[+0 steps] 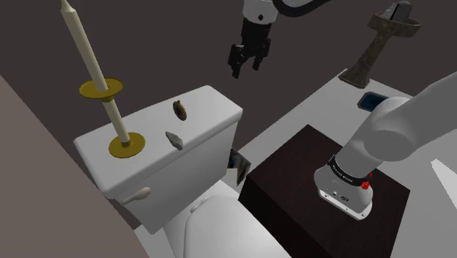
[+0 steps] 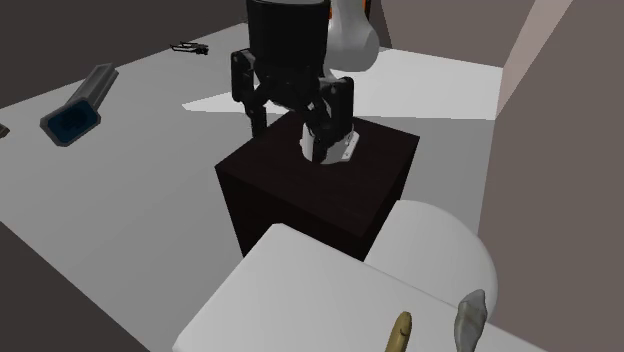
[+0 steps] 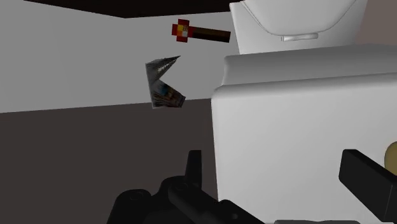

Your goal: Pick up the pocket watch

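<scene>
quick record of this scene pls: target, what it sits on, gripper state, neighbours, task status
target: pocket watch, brown
support: top of the white toilet tank
gripper: gripper open, holding nothing, in the air, apart from the watch
neighbours: small grey object; tall cream candle on a brass holder
stand: dark box beside the toilet
status: watch not yet grasped

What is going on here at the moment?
The arm is after the watch, which lies on the toilet tank lid near a small grey object and a tall candle. The gripper hangs open and empty in the air, up and to the right of the watch in the shoulder view. Nothing is grasped yet.
</scene>
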